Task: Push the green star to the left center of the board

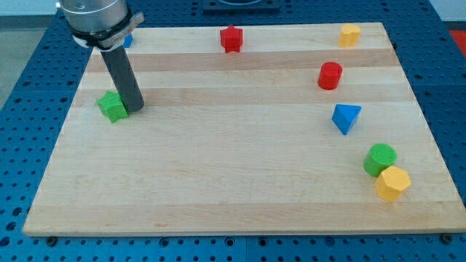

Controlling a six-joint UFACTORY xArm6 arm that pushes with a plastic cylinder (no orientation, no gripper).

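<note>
Green star (112, 106): you'll find it near the tabletop (233, 182) left edge, roughly mid-height, my tip (135, 108) touching its right side; no pincer fitted, so nothing grasped; task looks nearly finished.

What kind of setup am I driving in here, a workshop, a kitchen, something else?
Most likely a robotics lab bench. A wooden board lies on a blue perforated table, small coloured blocks are scattered over it, and my tip rests against the green star at the view's left.
</note>
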